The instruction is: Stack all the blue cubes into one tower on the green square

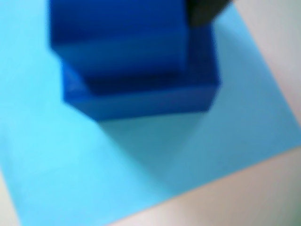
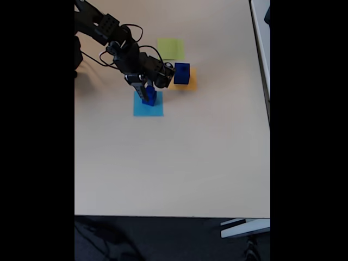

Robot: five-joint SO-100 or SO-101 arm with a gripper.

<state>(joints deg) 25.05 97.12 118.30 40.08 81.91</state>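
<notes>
Pale beige table [image 2: 174,163] fills the fixed view, with a black robot arm [image 2: 117,41] reaching in from the upper left. Its gripper [image 2: 147,89] points down over a light blue paper square [image 2: 148,109], directly above dark blue cubes standing there. Whether its fingers are apart or pressed on a cube cannot be told; the wrist view is blurred and shows just a dark finger corner [image 1: 204,12] at the top.

In the wrist view, a smaller blue cube [image 1: 117,42] sits on a wider blue cube [image 1: 146,99], both on the light blue square [image 1: 141,165]. A third blue cube [image 2: 181,73] rests on an orange-yellow square [image 2: 190,82], just right of the gripper in the fixed view.

The green square [image 2: 171,48] lies bare, up and to the right of the gripper, near the orange-yellow square. Judging by this, the cubes must travel that way to reach their goal.

No labels, brands or writing can be read.
</notes>
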